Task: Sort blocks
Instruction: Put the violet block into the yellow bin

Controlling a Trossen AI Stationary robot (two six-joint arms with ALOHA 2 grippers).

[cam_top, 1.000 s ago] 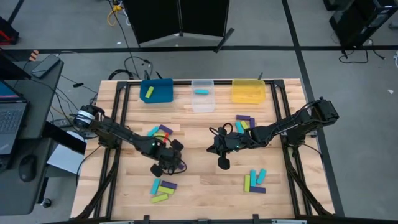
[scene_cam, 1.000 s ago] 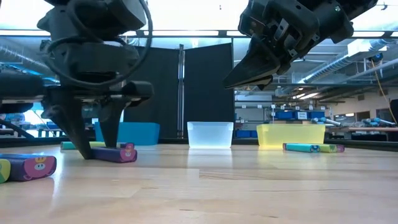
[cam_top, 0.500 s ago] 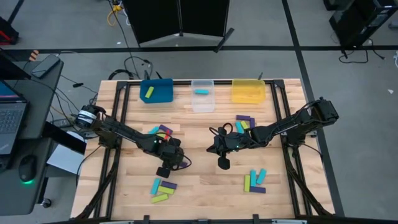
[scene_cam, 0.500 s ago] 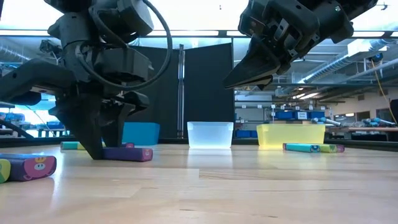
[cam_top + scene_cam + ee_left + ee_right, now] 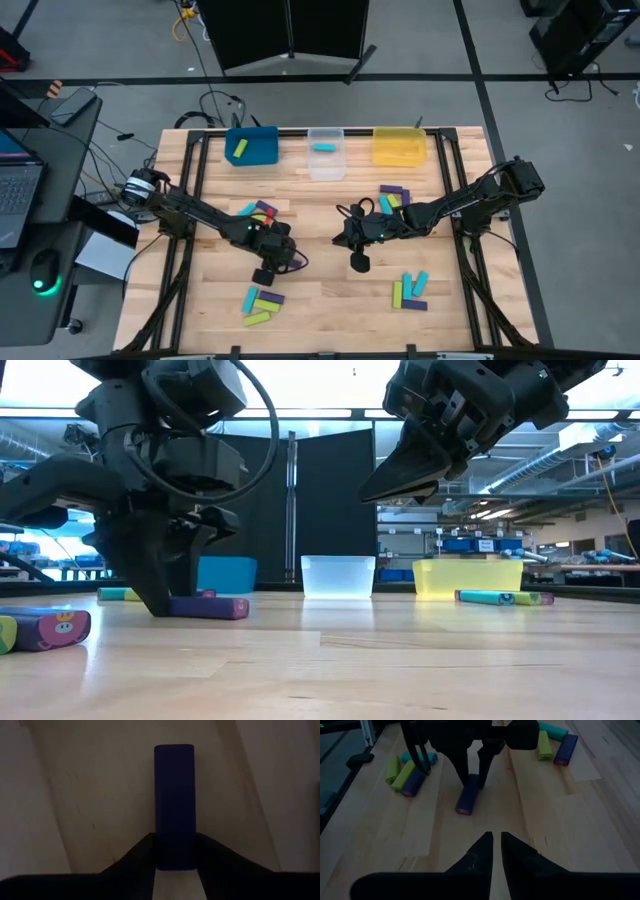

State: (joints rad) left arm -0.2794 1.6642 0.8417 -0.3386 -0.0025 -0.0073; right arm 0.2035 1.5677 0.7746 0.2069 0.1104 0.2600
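Observation:
A purple block (image 5: 174, 795) lies flat on the table, left of the middle; it also shows in the low view (image 5: 210, 607) and the right wrist view (image 5: 466, 800). My left gripper (image 5: 272, 250) (image 5: 174, 862) stands down on it, shut on one end. My right gripper (image 5: 352, 240) (image 5: 496, 842) hangs above the table's middle with its fingers together, holding nothing. Other lime green, cyan and purple blocks lie in clusters: near the left gripper (image 5: 258, 211), at the near left (image 5: 260, 303), at the right (image 5: 392, 196) and at the near right (image 5: 410, 292). My left gripper pinches the purple block at one end (image 5: 174, 847) between its two fingers (image 5: 142, 852), one on each long side. The fingers come from above, pointing down at a slant (image 5: 160, 585). The block lies flat on the table, its free end pointing away from the gripper.
Three bins stand along the far edge: blue (image 5: 252, 146) with a lime block inside, clear (image 5: 326, 152) with a cyan block inside, yellow (image 5: 399, 146). Bare wood lies between the two grippers and the bins, and along the near edge at the middle.
My left gripper has turned about over the purple block and its fingers have come together on the block's end. The block has slid a little along the table. My right arm has kept still.

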